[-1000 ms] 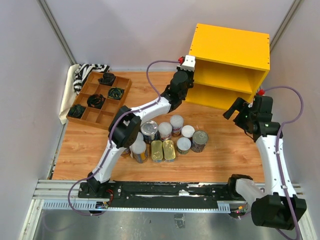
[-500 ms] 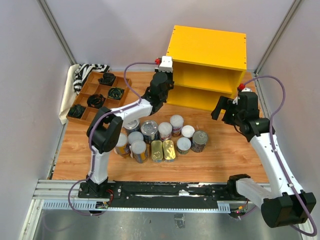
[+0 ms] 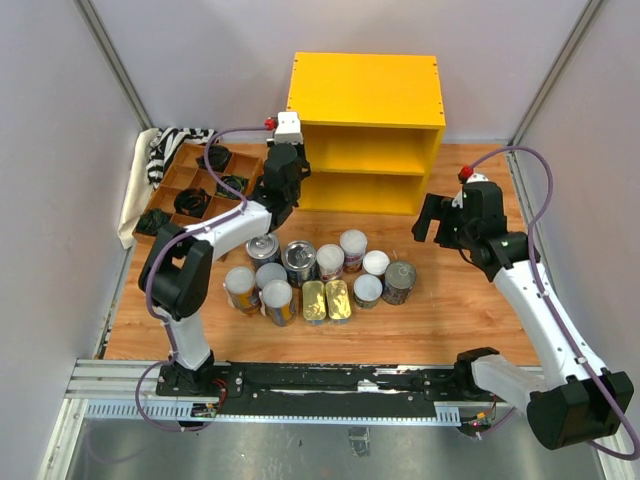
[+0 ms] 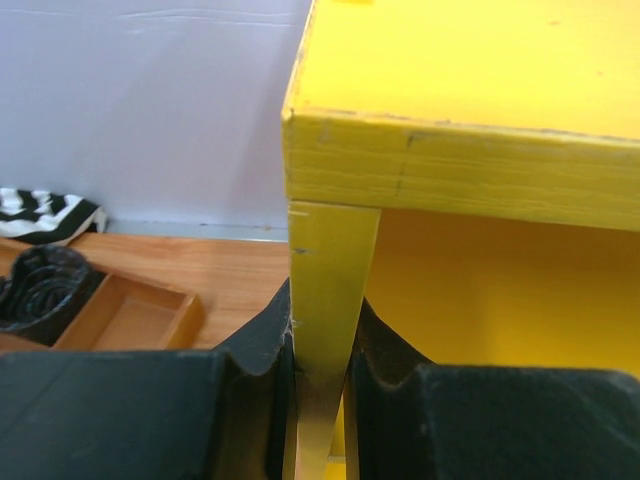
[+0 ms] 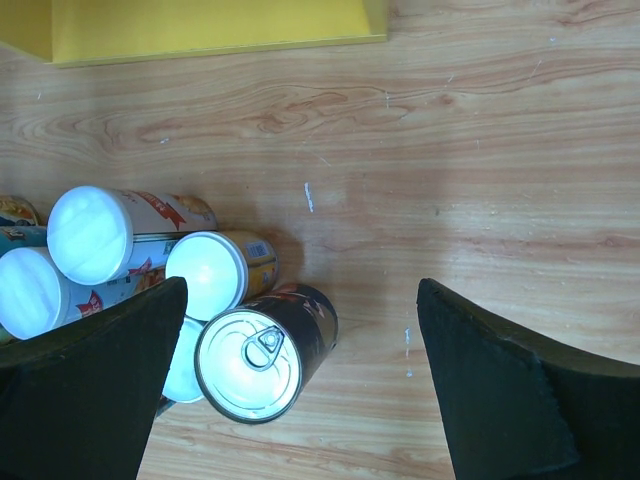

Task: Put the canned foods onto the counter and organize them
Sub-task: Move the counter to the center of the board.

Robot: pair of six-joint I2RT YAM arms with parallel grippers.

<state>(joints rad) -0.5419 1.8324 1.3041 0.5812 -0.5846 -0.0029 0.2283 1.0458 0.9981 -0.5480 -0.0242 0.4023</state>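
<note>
Counter (image 3: 365, 90), far centre, has its left panel pinched in the left gripper (image 4: 320, 350); right gripper (image 5: 300, 390) hangs wide open over bare table, to the right of cans (image 3: 320, 275) clustered nearer. Such a one-sided pinch could let the counter twist or slip into the cans.

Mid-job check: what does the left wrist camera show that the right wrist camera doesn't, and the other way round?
Left wrist only: the left gripper shut on the upright side panel of the yellow counter, just under its top. Beyond it are the brown tray holding a black coil, and a striped cloth.

Right wrist only: the right gripper open above the table, with a silver-topped can and white-lidded cans grouped by one finger.

Both: part of the yellow counter and the wooden table.
</note>
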